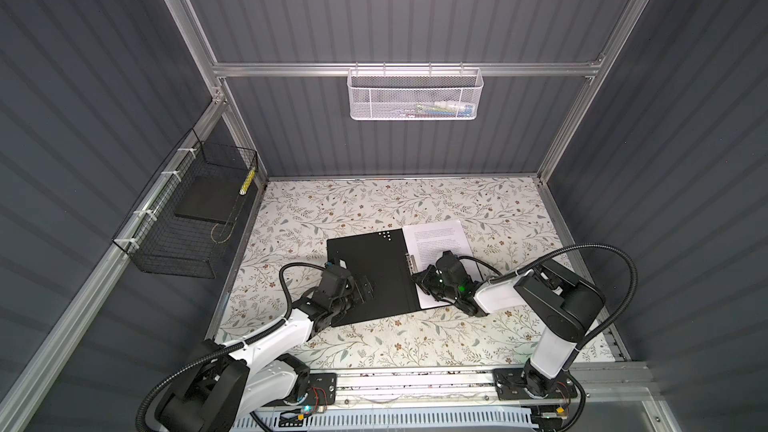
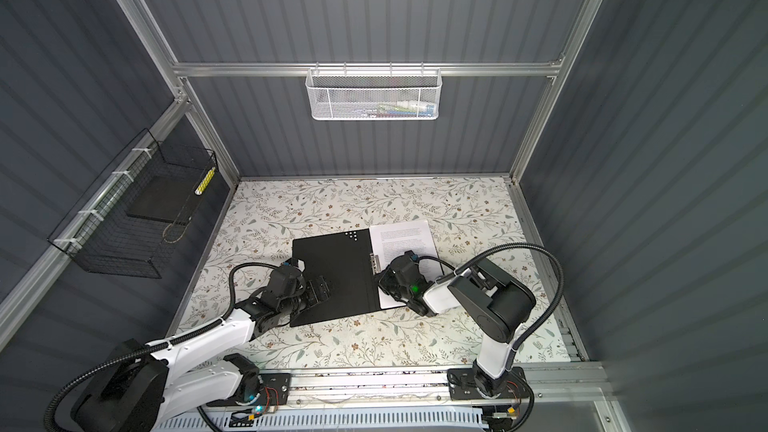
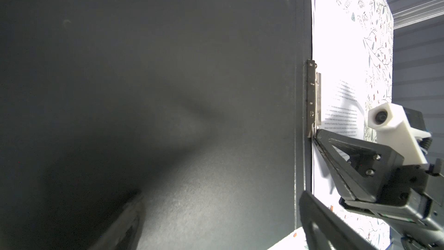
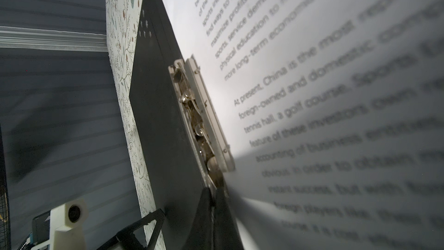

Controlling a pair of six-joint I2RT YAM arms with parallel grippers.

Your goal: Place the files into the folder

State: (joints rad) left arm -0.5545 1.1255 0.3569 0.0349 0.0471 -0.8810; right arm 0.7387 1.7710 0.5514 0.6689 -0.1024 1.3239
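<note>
The left tool [image 1: 365,289] is closest to the arms' bases. It lies over the near part of the left cover of the folder [image 1: 374,257] with its fingers spread wide. In the left wrist view one finger [image 3: 129,217] sits low over the black surface, but whether it presses on it cannot be told. The folder lies open and flat on the table [image 1: 374,351], black inside facing up and a little askew to the table's front edge.

The right tool [image 4: 213,196] reaches from the folder's right side to its spine, low over the paper. Its jaws are pressed together and its tip touches the near end of the metal clip [image 4: 204,121]. Whether any part of the clip is nipped between them cannot be told.

The files [image 1: 436,238] lie on the folder's right half, printed side up, with their left edge along the spine. The clip's bar overlaps that edge, though whether it clamps the sheets cannot be told.

Farther back, a cluster of white dots [image 1: 386,236] marks the far corner of the left cover, next to the spine. A white mesh basket [image 1: 415,95] hangs from a rail on the back wall, beyond the folder's far edge. It holds a few items too small to tell. A black wire basket [image 1: 187,218] is fixed to the side wall, off the folder's left side, with a dark flat slab in it.
</note>
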